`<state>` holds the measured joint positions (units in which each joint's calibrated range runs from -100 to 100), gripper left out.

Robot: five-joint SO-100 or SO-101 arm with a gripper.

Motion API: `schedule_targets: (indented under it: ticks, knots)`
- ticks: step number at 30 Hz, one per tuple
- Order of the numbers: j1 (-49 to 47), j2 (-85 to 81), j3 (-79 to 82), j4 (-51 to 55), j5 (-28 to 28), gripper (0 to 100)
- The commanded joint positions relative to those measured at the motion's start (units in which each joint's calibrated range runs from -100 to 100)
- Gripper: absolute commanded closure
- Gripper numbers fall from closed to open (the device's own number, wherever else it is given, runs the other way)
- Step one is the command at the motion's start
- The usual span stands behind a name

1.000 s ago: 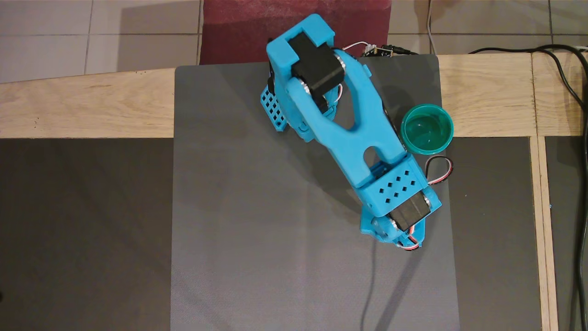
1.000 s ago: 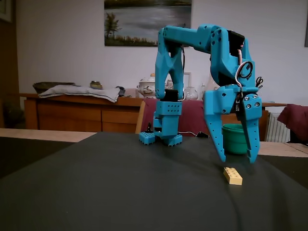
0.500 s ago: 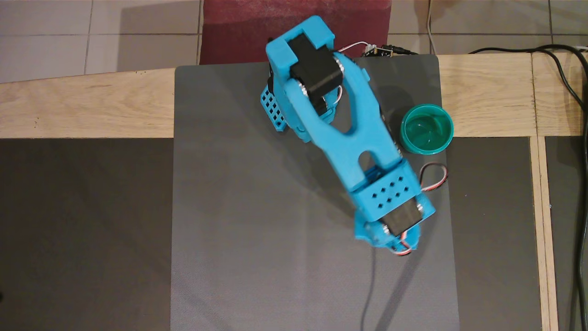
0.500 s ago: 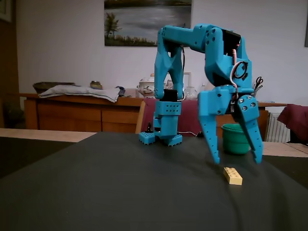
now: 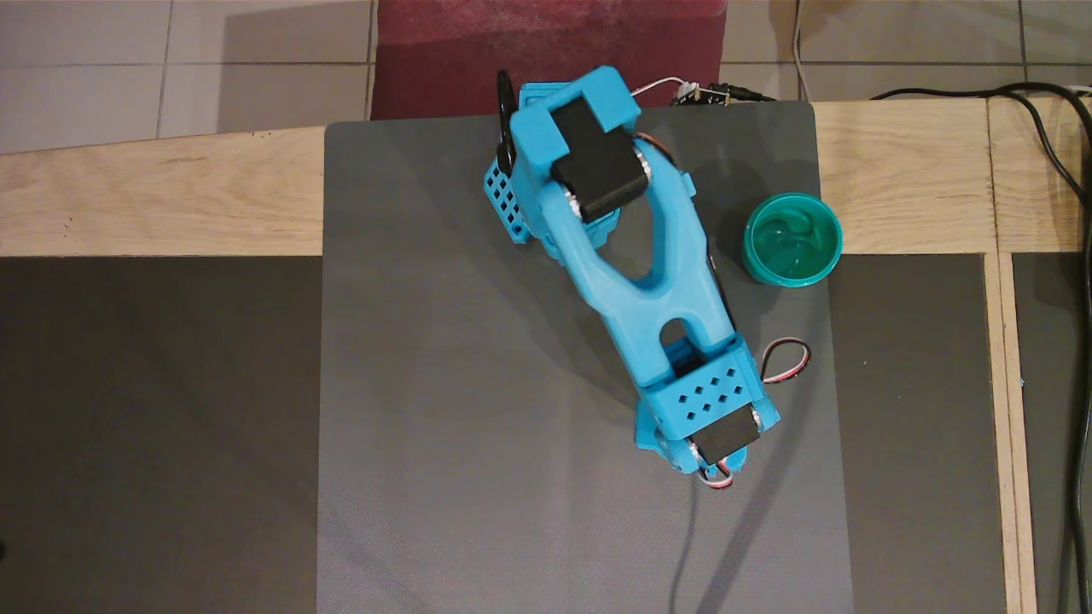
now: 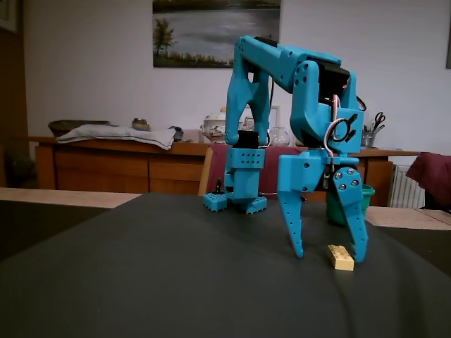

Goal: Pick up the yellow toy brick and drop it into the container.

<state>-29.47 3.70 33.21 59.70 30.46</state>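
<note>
The jaws stand spread wide, pointing straight down at the mat with the brick showing between them, the two fingertips of the gripper (image 6: 330,255) close above the surface in the fixed view. The yellow toy brick (image 6: 341,257) lies flat on the dark mat (image 6: 141,282), studs up, at about three o'clock from the midpoint of the tips and just beside the right-hand finger as that view shows it; whether it sits truly between the fingers or a little nearer the camera cannot be told from this angle. In the overhead view the arm (image 5: 636,281) covers the brick entirely, so it is not seen there. The container (image 5: 792,239), a teal cup, stands upright at roughly two o'clock from the centre of the grey mat (image 5: 444,409) in the overhead view, straddling its edge, and appears empty. The brick looks light, rigid and smooth-sided, probably a little slippery on its plastic faces, and unlikely to be harmed by a firm squeeze. The best hold would likely be across its two long flat sides, low on the body under the studs, with the fingers square to it, since a grip on corners could make it twist or pop out.
</note>
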Motion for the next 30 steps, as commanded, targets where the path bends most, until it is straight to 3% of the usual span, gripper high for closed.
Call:
schedule_targets:
  ticks: [1, 12, 25, 30]
  knots:
    - [-0.3, 0.3, 0.3, -1.6, -0.5, 75]
    - [-0.3, 0.4, 1.2, -1.3, -0.4, 99]
    - [-0.4, -0.1, 0.3, -0.7, -0.5, 100]
    - [-2.4, -1.1, -2.7, 4.8, -0.7, 100]
